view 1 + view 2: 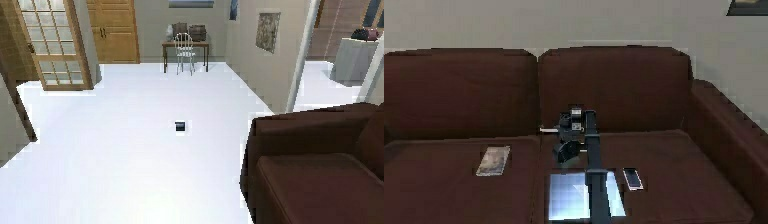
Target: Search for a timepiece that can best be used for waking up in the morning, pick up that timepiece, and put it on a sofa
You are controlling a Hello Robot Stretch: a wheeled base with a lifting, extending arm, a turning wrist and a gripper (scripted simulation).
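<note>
In the arm side view my arm (596, 170) reaches out over the brown sofa (464, 95). My gripper (565, 150) shows as a dark shape above the seat cushions near the backrest. A dark blob sits at its far end against the seat, so I cannot tell whether it holds anything. In the forward view a small dark boxy thing (180, 127) with a pale face lies on the white floor. The sofa's (320, 160) arm and seat fill that view's lower right corner.
On the seat lie a flat magazine-like thing (494, 160), a shiny grey slab (572, 195) and a small phone (632, 179). Far ahead stand a desk (186, 45) with a white chair (184, 52), wooden doors (113, 30) and a glazed door (55, 42). White floor lies open between.
</note>
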